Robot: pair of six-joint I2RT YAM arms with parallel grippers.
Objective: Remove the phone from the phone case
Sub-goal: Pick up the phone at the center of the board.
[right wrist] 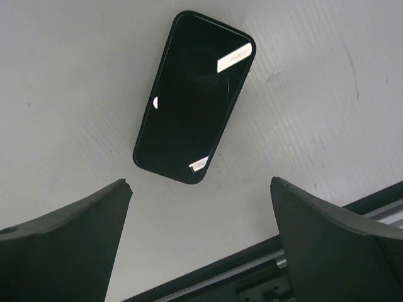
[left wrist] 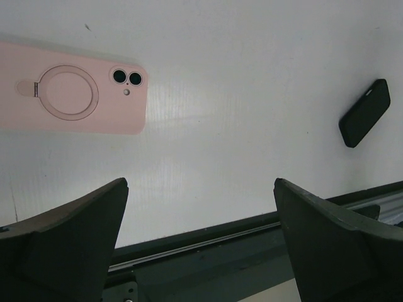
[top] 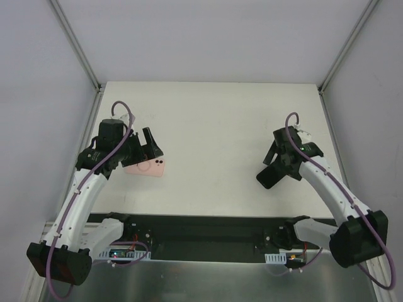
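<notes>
A pink phone case (left wrist: 69,94) with a ring stand and two dark camera openings lies back-up on the white table; it also shows in the top view (top: 148,167). A black phone (right wrist: 195,97) lies flat, screen up, apart from the case at the right (top: 271,176), and is small in the left wrist view (left wrist: 364,113). My left gripper (left wrist: 200,189) is open and empty, hovering just beside the case (top: 150,146). My right gripper (right wrist: 200,189) is open and empty, just above and near the phone (top: 281,165).
The dark rail (left wrist: 208,242) along the table's near edge runs below both grippers. White walls with metal corner posts (top: 75,44) enclose the table on the left, back and right.
</notes>
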